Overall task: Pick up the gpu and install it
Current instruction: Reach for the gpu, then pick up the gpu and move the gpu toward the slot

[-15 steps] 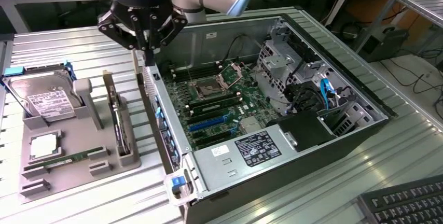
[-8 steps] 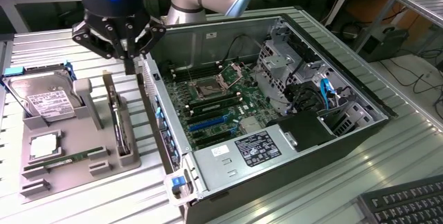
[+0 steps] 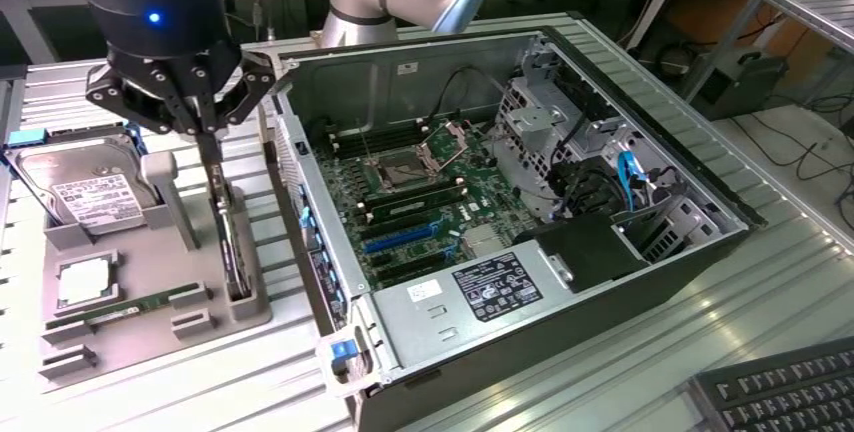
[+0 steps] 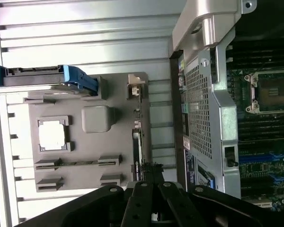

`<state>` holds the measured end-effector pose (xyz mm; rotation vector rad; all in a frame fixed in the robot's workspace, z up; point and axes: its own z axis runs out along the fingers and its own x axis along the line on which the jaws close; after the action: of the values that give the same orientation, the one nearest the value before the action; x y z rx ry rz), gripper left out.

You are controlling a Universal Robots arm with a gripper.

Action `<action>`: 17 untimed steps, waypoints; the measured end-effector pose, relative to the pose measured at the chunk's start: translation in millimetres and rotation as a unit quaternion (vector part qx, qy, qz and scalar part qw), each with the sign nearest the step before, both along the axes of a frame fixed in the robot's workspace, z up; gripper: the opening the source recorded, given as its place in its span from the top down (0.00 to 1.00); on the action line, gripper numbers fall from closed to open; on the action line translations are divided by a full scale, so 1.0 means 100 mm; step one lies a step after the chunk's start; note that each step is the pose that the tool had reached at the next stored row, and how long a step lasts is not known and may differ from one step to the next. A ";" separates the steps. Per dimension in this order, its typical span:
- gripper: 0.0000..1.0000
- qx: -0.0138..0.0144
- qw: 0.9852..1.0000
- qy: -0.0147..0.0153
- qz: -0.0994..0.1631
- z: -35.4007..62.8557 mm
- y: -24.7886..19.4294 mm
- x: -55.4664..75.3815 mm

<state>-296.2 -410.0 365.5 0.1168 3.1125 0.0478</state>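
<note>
Fixture tray (image 3: 200, 277), left of frame: holds the gpu (image 3: 238, 252) on edge in its slot.
Jaws: your gripper (image 3: 218, 184), upper left, looks shut on nothing above the card's top edge.
Risk: too thin a pinch may let the card swivel or snag the slot.
Case (image 3: 400, 82), centre: its wall stands close, so a tilted card could strike it.

Black gripper (image 3: 214, 172), one blue light (image 3: 155, 18) on its body. Plain grey tray (image 3: 154, 262). Dark gpu (image 3: 238, 252), green flecks. Silver hard drive (image 3: 60, 167), white label (image 3: 100, 202), blue carrier end (image 4: 78, 78). Pale silver processor (image 3: 83, 287). Green memory stick (image 3: 127, 307). Green motherboard (image 3: 441, 192), blue slots (image 3: 400, 237), blue cables (image 3: 627, 177). Grey case (image 3: 387, 82), black-and-white sticker (image 3: 501, 287). Silvery counter (image 3: 761, 292), ribbed in parallel stripes. Black keyboard (image 3: 787, 392).
</note>
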 end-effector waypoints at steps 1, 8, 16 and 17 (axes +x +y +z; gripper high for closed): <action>0.89 0.000 1.000 0.000 0.000 -0.019 -0.002 -0.02; 0.89 0.000 1.000 0.000 0.000 -0.023 -0.003 -0.02; 0.70 0.000 1.000 0.000 0.000 -0.023 -0.003 -0.02; 0.70 0.000 1.000 0.000 0.000 -0.025 -0.003 -0.02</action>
<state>-298.1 -410.3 363.0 0.1167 3.1130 0.0472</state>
